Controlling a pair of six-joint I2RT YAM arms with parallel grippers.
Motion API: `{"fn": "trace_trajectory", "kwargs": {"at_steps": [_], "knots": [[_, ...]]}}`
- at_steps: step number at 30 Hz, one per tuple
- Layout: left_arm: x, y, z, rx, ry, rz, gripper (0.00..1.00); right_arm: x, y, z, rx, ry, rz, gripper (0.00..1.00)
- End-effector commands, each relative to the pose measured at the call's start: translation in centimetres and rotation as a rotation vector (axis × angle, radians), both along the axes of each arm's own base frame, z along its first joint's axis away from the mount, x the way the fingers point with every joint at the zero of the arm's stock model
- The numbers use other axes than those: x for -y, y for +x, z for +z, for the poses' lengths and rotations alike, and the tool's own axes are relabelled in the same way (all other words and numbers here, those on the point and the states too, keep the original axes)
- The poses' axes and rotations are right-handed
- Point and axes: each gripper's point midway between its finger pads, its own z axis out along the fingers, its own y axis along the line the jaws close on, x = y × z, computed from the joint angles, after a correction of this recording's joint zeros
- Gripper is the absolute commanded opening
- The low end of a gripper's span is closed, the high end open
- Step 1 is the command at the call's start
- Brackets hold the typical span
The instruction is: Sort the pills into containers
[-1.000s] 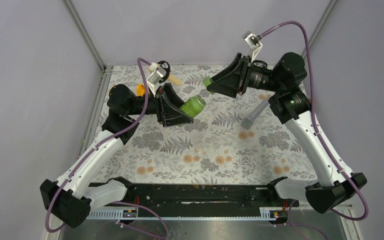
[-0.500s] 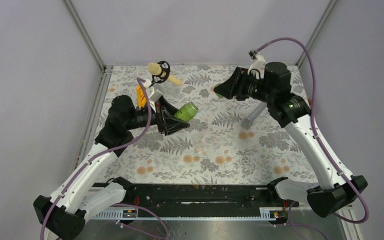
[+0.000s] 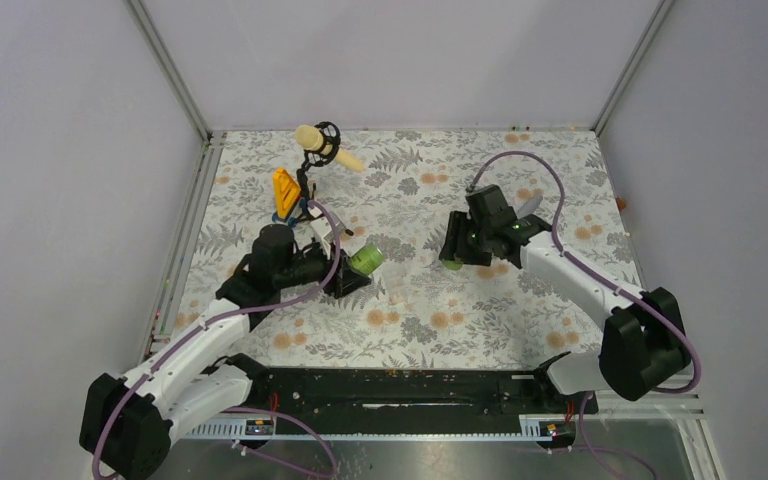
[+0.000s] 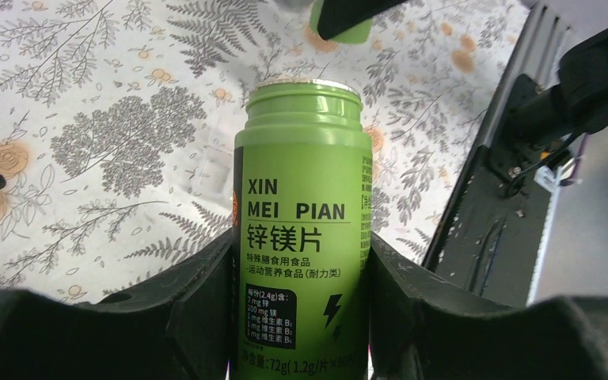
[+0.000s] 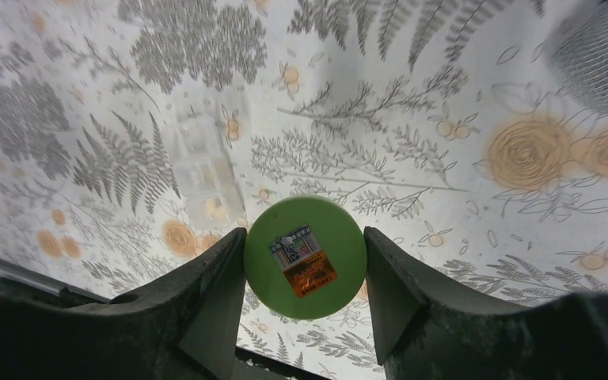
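My left gripper (image 3: 358, 268) is shut on the green bottle (image 3: 366, 261) and holds it low over the mat, left of centre. In the left wrist view the bottle (image 4: 301, 214) stands between my fingers (image 4: 198, 309) with its mouth uncapped. My right gripper (image 3: 452, 258) is shut on the green screw cap (image 3: 451, 264), right of centre; in the right wrist view the cap (image 5: 305, 257) sits between my jaws. See-through containers (image 5: 199, 168) lie on the mat beyond the cap, faint against the pattern. No loose pills show.
A grey cylinder (image 3: 528, 206) lies behind the right arm. A yellow-orange object (image 3: 284, 187) and a black stand holding a cream roll (image 3: 318, 140) are at the back left. The black base rail (image 3: 390, 385) runs along the near edge.
Both arms have come down and towards the near middle. The left gripper carried the bottle lower and nearer. The right gripper carried the cap from the far side down towards the mat.
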Motion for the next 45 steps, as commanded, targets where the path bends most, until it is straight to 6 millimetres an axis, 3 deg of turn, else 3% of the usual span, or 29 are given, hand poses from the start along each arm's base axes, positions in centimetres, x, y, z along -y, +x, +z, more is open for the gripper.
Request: {"fn": "trace_trajectory", "kwargs": {"at_steps": [1, 11, 14, 16, 20, 24, 30, 37, 42, 45], "knots": [[0.0, 1.4, 0.9, 0.163, 0.018, -0.002, 0.00, -0.6, -0.2, -1.8, 0.025, -0.076, 0.011, 0.40], [-0.1, 2.8, -1.6, 0.143, 0.152, -0.016, 0.00, -0.3, -1.4, -8.6, 0.000, -0.251, 0.033, 0.43], [0.0, 3.1, -2.4, 0.137, 0.178, -0.021, 0.00, 0.0, -1.6, -9.9, -0.017, -0.284, 0.024, 0.46], [0.1, 3.2, -3.0, 0.128, 0.198, -0.030, 0.00, 0.2, -1.7, -10.4, -0.029, -0.299, 0.022, 0.52], [0.4, 3.1, -4.1, 0.111, 0.239, -0.052, 0.00, 0.9, -2.3, -10.7, -0.054, -0.317, 0.005, 0.74], [0.7, 3.2, -5.1, 0.100, 0.275, -0.068, 0.00, 0.8, -2.6, -9.0, -0.041, -0.287, 0.001, 0.84], [0.9, 3.5, -5.9, 0.090, 0.336, -0.088, 0.00, 0.4, -2.6, -4.8, 0.009, -0.222, -0.001, 0.81], [1.0, 3.7, -6.3, 0.038, 0.381, -0.114, 0.00, -4.0, -2.9, 0.9, 0.131, 0.063, 0.198, 0.73], [1.4, 4.3, -7.0, -0.019, 0.417, -0.117, 0.00, -6.1, -2.8, 1.8, 0.100, 0.170, 0.231, 0.71], [1.3, 4.6, -7.8, -0.044, 0.450, -0.111, 0.00, -6.7, -2.1, 1.1, 0.064, 0.218, 0.192, 0.69]]}}
